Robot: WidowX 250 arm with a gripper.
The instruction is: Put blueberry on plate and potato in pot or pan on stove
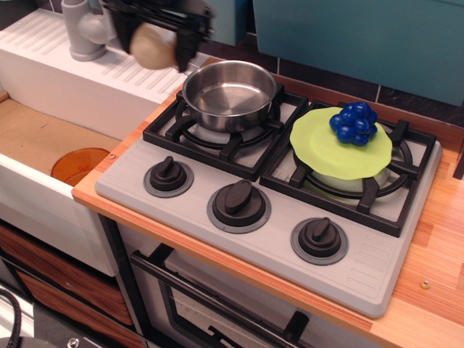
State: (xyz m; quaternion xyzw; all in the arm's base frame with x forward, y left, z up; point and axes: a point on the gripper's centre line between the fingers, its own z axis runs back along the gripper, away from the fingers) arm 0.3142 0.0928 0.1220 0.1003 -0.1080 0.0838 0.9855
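Note:
My gripper [154, 45] is shut on the beige potato [151, 46] and holds it in the air at the top left, just left of and above the steel pan [229, 94]. The pan is empty and sits on the stove's [268, 217] back left burner. The blueberry [354, 123] lies on the lime-green plate [326, 148], which rests on the right burner. The gripper is blurred by motion.
An orange cup [78, 165] sits in the sink at the left. A grey faucet [83, 29] stands on the white drainboard at the back left. Three black knobs line the stove front. Teal wall panels run behind.

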